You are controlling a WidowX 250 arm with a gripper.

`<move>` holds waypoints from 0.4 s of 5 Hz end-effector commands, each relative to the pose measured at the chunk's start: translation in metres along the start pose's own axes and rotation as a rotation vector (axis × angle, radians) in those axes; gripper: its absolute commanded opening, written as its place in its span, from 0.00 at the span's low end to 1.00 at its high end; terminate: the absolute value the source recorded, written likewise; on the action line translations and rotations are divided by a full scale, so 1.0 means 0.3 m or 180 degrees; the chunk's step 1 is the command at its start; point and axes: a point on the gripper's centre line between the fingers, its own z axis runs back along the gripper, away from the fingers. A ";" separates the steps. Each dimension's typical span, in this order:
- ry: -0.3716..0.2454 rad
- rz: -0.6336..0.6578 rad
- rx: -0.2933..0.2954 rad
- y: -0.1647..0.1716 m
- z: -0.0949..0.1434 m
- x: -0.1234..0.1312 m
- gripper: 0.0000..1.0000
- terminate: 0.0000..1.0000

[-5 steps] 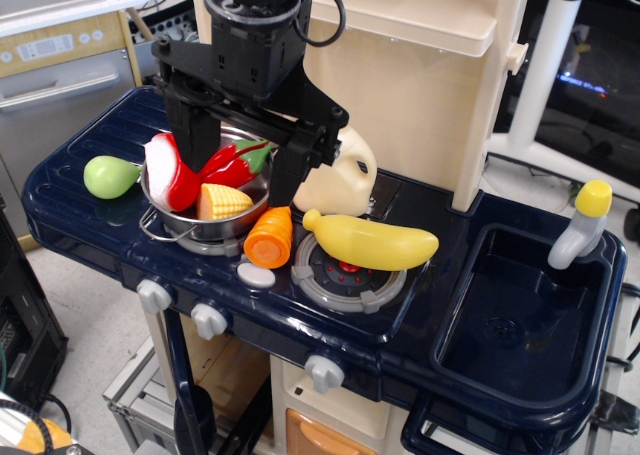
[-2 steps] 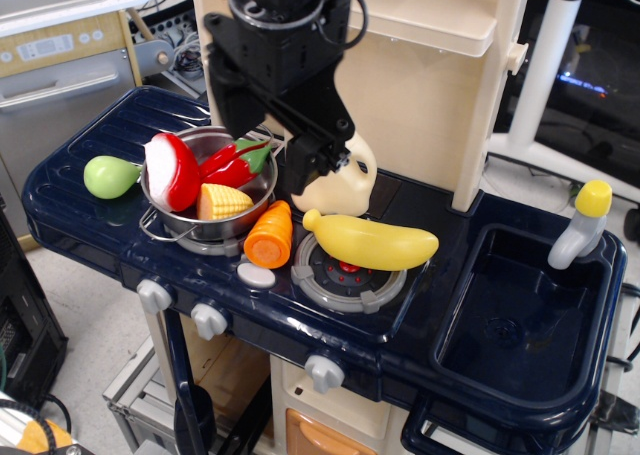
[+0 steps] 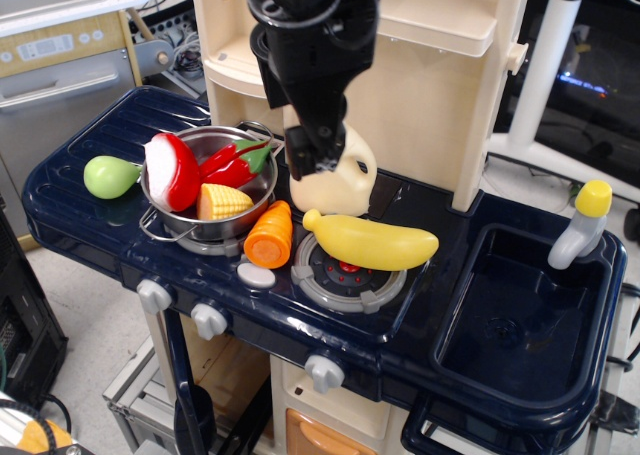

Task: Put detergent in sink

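The detergent (image 3: 341, 188), a cream-white jug with a loop handle, stands at the back of the stove, between the steel pot and the cream back wall. My black gripper (image 3: 316, 157) hangs straight over its left shoulder and hides its neck. The fingers reach down to the top of the jug, and the jaws look open with nothing held. The sink (image 3: 520, 310), a deep navy basin, lies at the far right and has nothing in it. A grey faucet with a yellow cap (image 3: 582, 223) stands at its back right corner.
A yellow banana (image 3: 375, 243) lies on the burner (image 3: 345, 277) between the jug and the sink. A steel pot (image 3: 208, 231) with toy vegetables stands to the left, with a carrot (image 3: 270, 237) beside it and a green pear (image 3: 108, 176) further left. The cream cabinet wall (image 3: 430, 105) rises just behind.
My gripper has moved right from above the pot to above the detergent, and its wrist has turned so the jaws no longer spread across the view. Nothing else has moved.
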 end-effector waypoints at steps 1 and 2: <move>-0.0110 -0.0357 -0.0084 0.059 -0.035 0.030 1.00 0.00; -0.0130 -0.0469 -0.0010 0.090 -0.080 0.043 1.00 0.00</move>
